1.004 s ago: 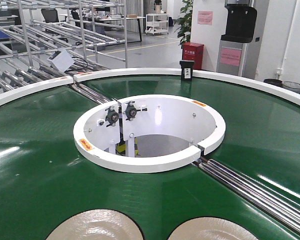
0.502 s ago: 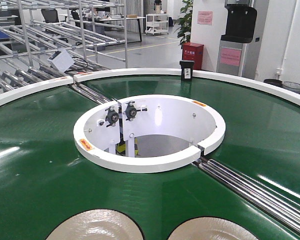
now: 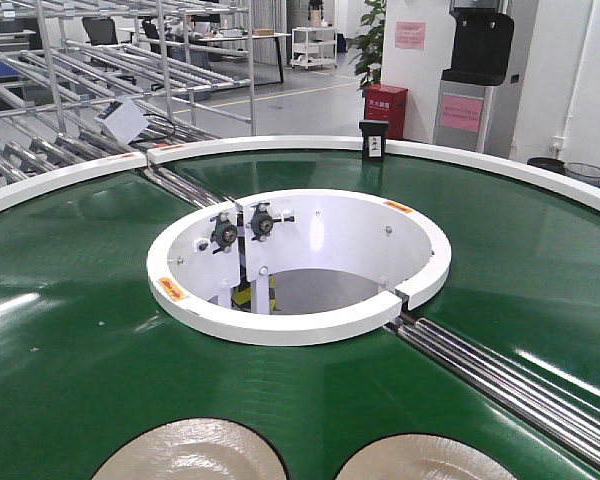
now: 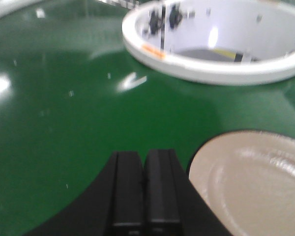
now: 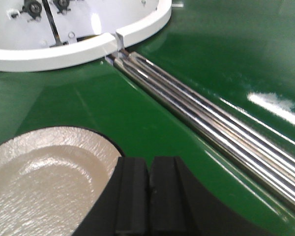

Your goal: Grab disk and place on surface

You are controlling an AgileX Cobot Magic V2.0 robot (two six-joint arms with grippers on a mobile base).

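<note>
Left disk (image 3: 190, 455) and right disk (image 3: 425, 462), both beige, lie flat on the green belt (image 3: 70, 340) on the near side of the white ring (image 3: 280, 330). The lower edge of the front view cuts both off.

- Left disk: near-left of the ring.
- Right disk: near-right of the ring, beside the steel rollers (image 3: 500, 380) that run outward from the ring's gap.
- Left gripper (image 4: 145, 160): fingers pressed together, nothing between them. It is over the belt just left of the left disk, pointing toward the ring. This view is blurred, but the fingers are not touching the disk.
- Right gripper (image 5: 148, 167): also closed on nothing. It is between the right disk and the rollers, with the ring ahead.
</note>
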